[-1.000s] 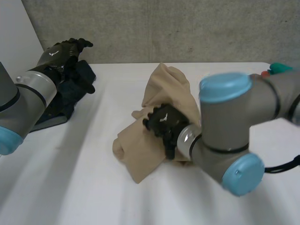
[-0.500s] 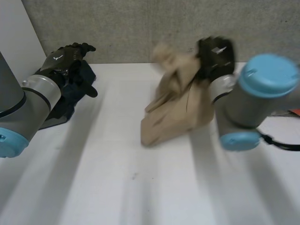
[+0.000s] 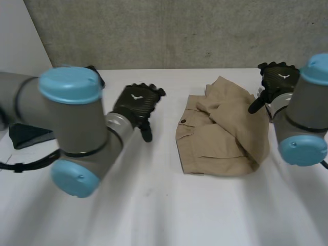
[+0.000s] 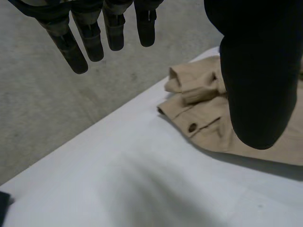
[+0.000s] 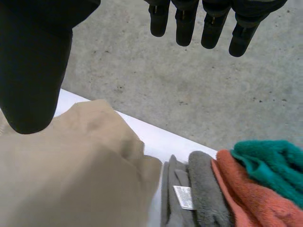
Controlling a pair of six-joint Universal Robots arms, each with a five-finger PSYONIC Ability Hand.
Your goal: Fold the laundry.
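Observation:
A tan garment (image 3: pixel 220 136) with a button lies crumpled and partly folded on the white table (image 3: pixel 154 205), right of the middle. My left hand (image 3: pixel 136 102) hovers just left of it, open with straight fingers (image 4: pixel 94 38) and nothing in them; the tan garment (image 4: pixel 199 97) lies past its thumb. My right hand (image 3: pixel 278 79) is above the garment's far right corner, open and empty, fingers (image 5: pixel 208 21) straight. The tan garment (image 5: pixel 71 165) lies under its palm.
Dark cloth (image 3: pixel 25 136) lies at the table's left edge behind my left arm. Beside the tan garment on the right sits a pile of a grey towel (image 5: pixel 189 194), an orange one (image 5: pixel 241 194) and a teal one (image 5: pixel 270 163). A concrete wall stands behind the table.
My right hand lifted the tan garment, swung it right and let it go; it now lies on the table. My left arm swung from the dark cloth toward the middle.

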